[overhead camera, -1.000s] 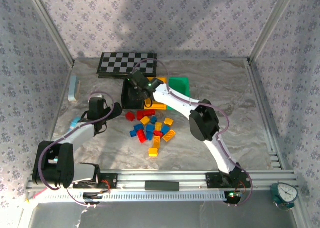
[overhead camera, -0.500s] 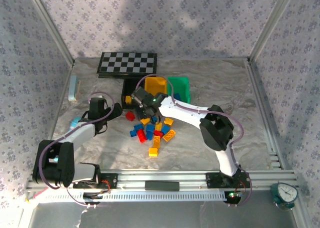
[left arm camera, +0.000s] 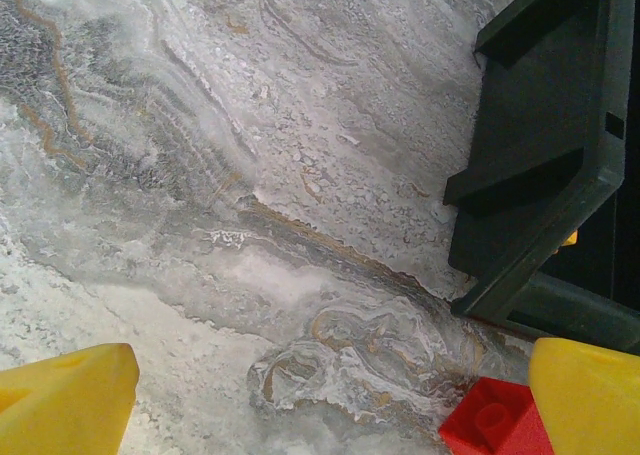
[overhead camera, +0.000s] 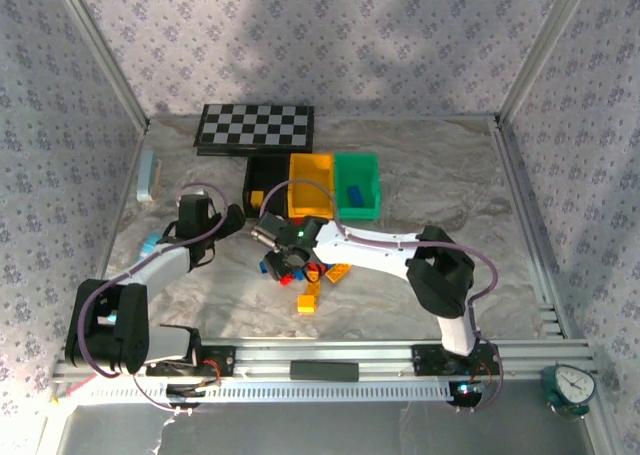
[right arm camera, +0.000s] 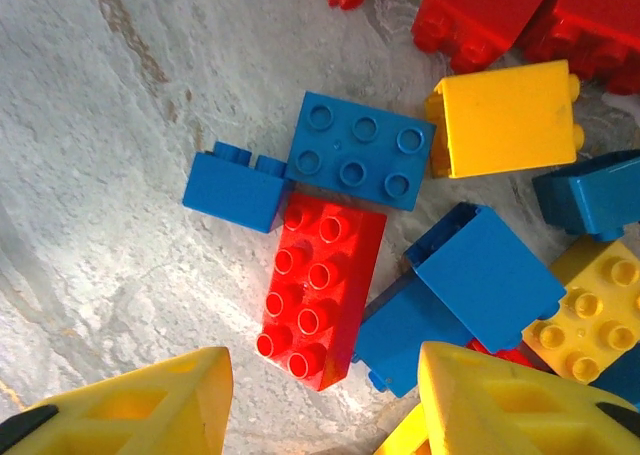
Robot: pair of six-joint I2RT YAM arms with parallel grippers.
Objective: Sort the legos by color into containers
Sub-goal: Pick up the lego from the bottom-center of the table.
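Note:
The legos (overhead camera: 312,277) lie in a loose pile of red, blue and yellow bricks at mid-table. My right gripper (overhead camera: 283,259) hangs low over the pile's left side, open. In the right wrist view its jaws (right arm camera: 320,410) stand apart with the near end of a red eight-stud brick (right arm camera: 320,290) just ahead of them, next to a blue six-stud brick (right arm camera: 360,151) and a yellow brick (right arm camera: 505,115). The containers stand behind the pile: black (overhead camera: 260,183), yellow (overhead camera: 310,183) and green (overhead camera: 357,180) with a blue brick (overhead camera: 352,194) inside. My left gripper (overhead camera: 234,220) is open over bare marble, beside the black bin (left arm camera: 550,155) and a red brick (left arm camera: 495,427).
A flat checkerboard (overhead camera: 255,127) lies at the back behind the bins. A small white and blue object (overhead camera: 148,175) rests by the left wall. Metal frame rails bound the table on the right and near sides.
My right arm swung from over the black bin back down onto the left of the pile, its jaws widening a little. The left arm stayed still.

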